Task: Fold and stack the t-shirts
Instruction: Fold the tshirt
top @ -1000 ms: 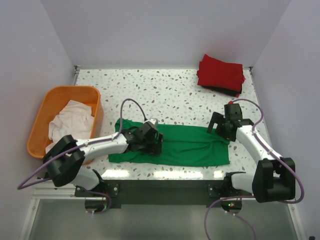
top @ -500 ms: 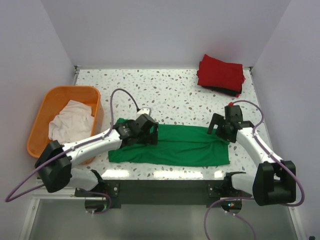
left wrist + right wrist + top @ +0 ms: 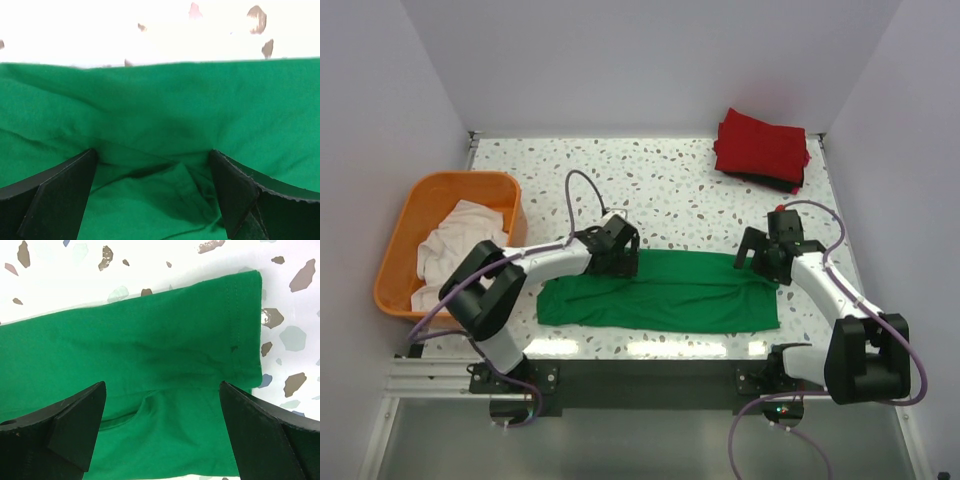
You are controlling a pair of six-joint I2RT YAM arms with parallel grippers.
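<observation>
A bright green t-shirt (image 3: 665,293) lies folded into a long strip across the front of the table. My left gripper (image 3: 617,260) hovers open over its back left part, jaws wide over wrinkled green cloth (image 3: 160,110), nothing between them. My right gripper (image 3: 766,262) stands open over the shirt's right end, where a hemmed edge (image 3: 235,315) shows. The red t-shirt (image 3: 762,143) sits folded at the back right on top of a black one (image 3: 778,184). An off-white t-shirt (image 3: 460,248) lies crumpled in the basket.
The orange plastic basket (image 3: 420,192) stands at the left edge of the speckled table (image 3: 660,190). White walls close in the back and both sides. The arms' bases sit at the near edge.
My left gripper has moved from the middle of the green shirt back towards its far edge, and that arm's elbow has swung. The right arm has stayed put.
</observation>
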